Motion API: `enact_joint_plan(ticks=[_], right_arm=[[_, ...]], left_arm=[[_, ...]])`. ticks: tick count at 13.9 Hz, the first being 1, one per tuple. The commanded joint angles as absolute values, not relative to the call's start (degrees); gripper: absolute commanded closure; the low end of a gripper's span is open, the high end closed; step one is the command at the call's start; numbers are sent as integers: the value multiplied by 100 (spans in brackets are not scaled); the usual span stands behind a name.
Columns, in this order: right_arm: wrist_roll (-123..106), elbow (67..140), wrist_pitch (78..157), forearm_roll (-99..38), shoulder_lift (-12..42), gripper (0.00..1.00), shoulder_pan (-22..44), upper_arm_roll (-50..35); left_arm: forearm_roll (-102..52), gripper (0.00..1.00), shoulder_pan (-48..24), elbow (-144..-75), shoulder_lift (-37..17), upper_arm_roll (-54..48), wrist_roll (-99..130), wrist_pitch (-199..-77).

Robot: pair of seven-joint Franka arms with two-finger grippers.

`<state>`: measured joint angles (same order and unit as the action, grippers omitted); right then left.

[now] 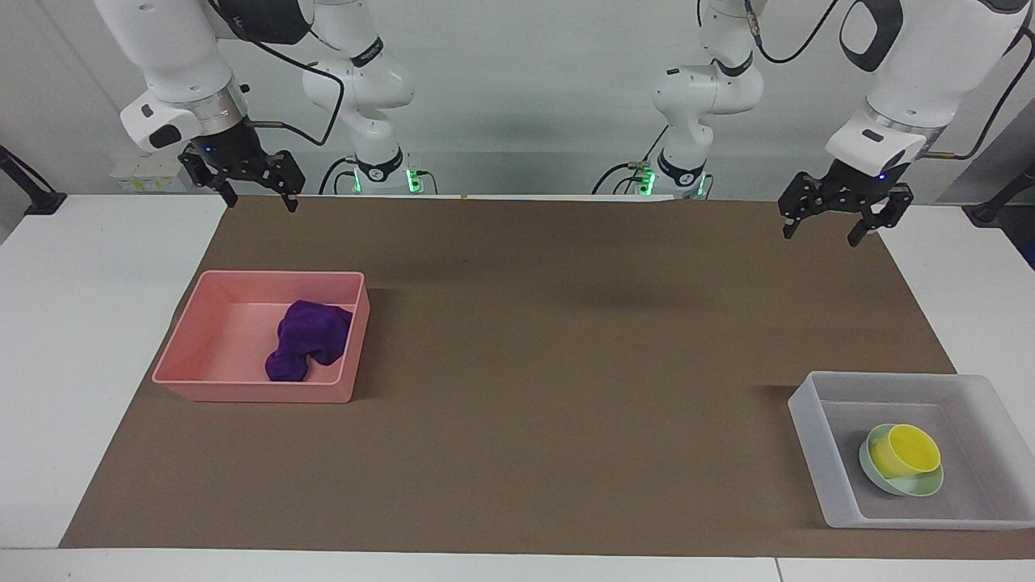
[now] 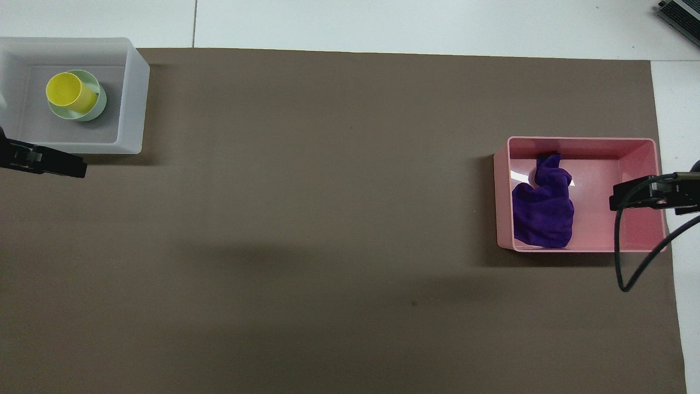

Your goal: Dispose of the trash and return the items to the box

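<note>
One purple rag (image 1: 308, 339). One yellow cup (image 1: 912, 449). One green bowl (image 1: 922, 486). One frosted tray (image 1: 833, 485). One pink bin (image 1: 242, 391). Two claws: left claw (image 1: 834, 224), right claw (image 1: 260, 195). One brown mat (image 1: 566, 364).

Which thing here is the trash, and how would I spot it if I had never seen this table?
Start at the brown mat, then find the pink bin toward the right arm's end. Crumpled inside it lies the purple cloth. It is the only soft, dark thing; the yellow cup and green bowl sit in the frosted tray.
</note>
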<state>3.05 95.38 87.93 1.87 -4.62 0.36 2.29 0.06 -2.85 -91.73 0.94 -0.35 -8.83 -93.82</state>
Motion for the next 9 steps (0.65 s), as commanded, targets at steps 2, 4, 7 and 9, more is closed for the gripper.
enact_joint_plan(ticks=[2,4,7,9], right_arm=[[396,9519,8807,193,-448,0,-35,141],[396,9536,8807,193,-448,0,-35,141],[396,9536,8807,193,-448,0,-35,141],[396,9536,8815,193,-448,0,-35,141]], left_arm=[[-53,0,-624,-9079,123,378,-870,-9106],[-44,0,-633,-9088,114,343,-730,-9097],[-53,0,-633,-9053,105,299,-703,-9026],[-44,0,-633,-9070,105,299,-694,-9018]])
